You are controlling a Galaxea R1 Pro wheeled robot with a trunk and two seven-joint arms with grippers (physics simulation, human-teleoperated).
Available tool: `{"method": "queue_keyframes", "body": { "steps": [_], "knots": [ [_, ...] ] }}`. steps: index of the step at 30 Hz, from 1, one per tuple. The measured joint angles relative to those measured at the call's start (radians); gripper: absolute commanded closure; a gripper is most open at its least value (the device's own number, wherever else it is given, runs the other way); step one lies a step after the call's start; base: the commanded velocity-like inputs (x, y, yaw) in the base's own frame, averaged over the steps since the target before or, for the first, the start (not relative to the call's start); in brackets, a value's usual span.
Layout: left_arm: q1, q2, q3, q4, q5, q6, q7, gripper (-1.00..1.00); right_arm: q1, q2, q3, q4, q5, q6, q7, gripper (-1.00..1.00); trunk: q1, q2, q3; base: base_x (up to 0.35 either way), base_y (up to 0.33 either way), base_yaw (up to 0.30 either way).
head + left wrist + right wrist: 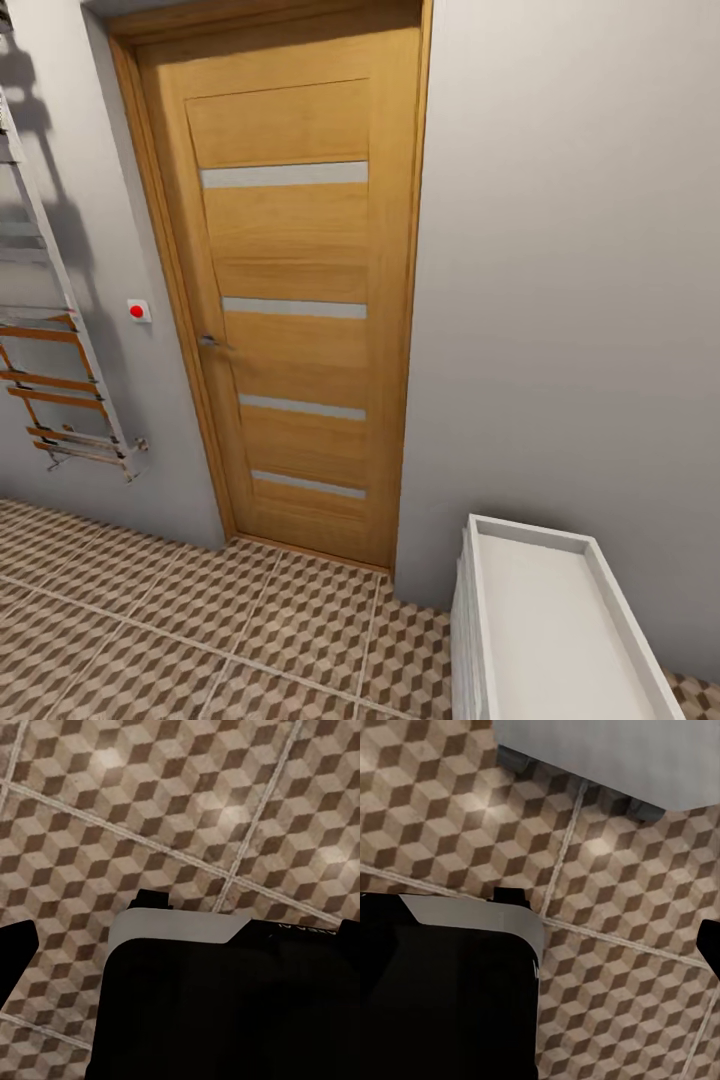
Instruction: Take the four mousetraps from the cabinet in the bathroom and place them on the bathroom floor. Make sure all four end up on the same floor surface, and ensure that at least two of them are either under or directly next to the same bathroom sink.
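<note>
Faced, from the left, a towel rail (70, 390), a red switch (138, 311), a closed wooden door (295, 330) and a white rimmed unit (478, 600), all above the bathroom floor (150, 640). Could not tell whether the left gripper or right gripper was open or clamped, with just a dark fingertip (15, 964) at one wrist and another fingertip (712, 945) at the other. Judged as the travelling step, mousetraps not yet fetched. Next, probably: turn and find the cabinet.
</note>
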State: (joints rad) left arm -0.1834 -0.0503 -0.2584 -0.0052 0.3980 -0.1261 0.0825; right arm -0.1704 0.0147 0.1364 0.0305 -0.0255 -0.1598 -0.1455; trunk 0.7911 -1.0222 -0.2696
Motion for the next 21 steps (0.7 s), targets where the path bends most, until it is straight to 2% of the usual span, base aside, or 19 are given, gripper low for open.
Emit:
{"method": "queue_keyframes", "body": {
  "steps": [7, 21],
  "knots": [
    [0.0, 0.0, 0.0, 0.0, 0.0, 0.0, 0.0, -1.0, 0.0, -0.002, 0.0, 0.0, 0.0, -0.001, 0.0, -1.0, 0.0, 0.0, 0.0, 0.0, 0.0, 0.03],
    [0.0, 0.0, 0.0, 0.0, 0.001, -0.001, 0.001, -1.0, 0.0, 0.003, 0.001, 0.0, 0.007, 0.009, 0.002, -1.0, 0.0, 0.0, 0.0, 0.0, 0.0, 0.259]
  ]
}}
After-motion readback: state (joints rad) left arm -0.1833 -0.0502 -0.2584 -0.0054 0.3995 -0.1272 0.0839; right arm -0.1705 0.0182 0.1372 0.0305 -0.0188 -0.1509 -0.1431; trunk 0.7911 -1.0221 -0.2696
